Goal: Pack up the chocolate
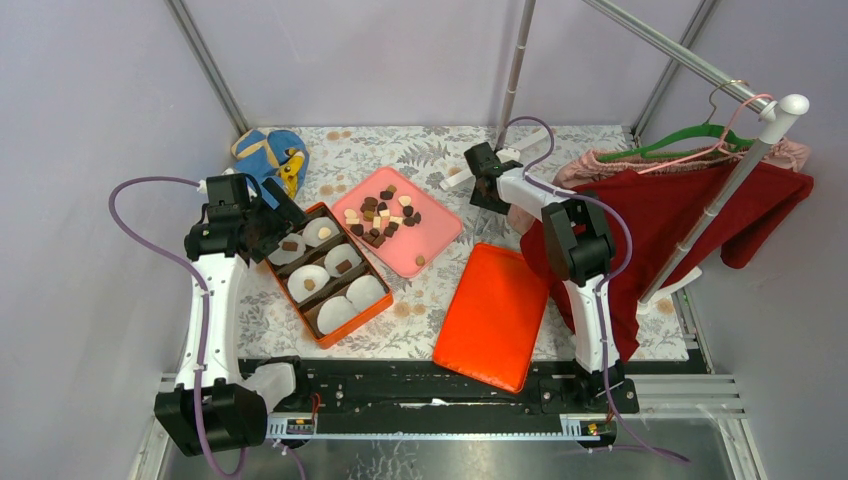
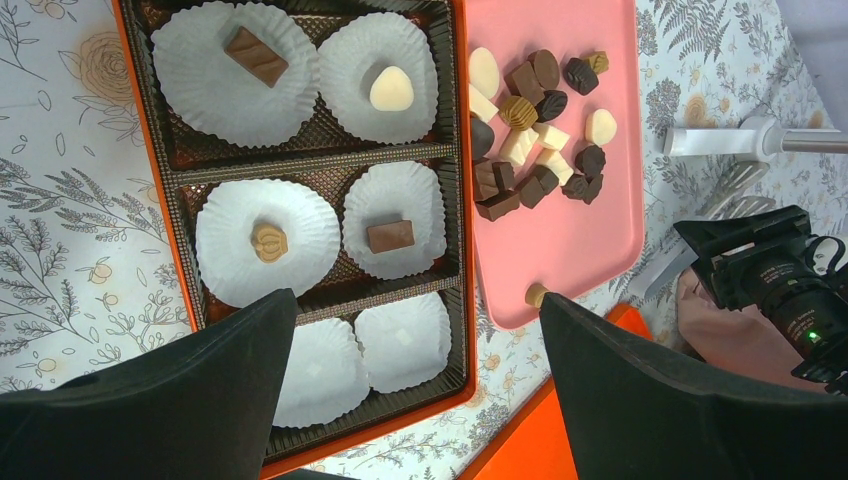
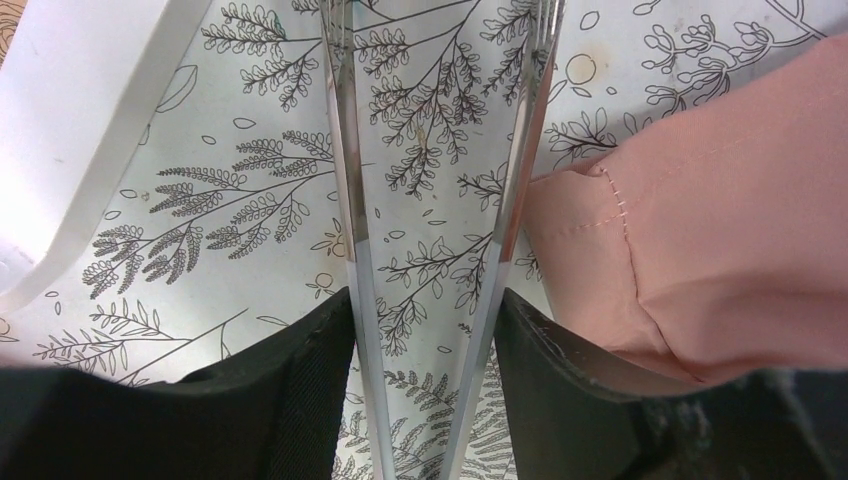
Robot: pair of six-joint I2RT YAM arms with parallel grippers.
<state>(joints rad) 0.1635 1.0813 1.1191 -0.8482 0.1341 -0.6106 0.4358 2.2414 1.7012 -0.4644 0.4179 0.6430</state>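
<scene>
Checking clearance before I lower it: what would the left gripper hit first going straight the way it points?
Likely an empty paper liner in the orange box below the open left gripper; depth unclear.

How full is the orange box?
Part full: in the orange box, four of six paper liners hold one chocolate each; the two farthest from the left gripper look empty.

Floral table carries orange box, pink tray, orange lid
</scene>
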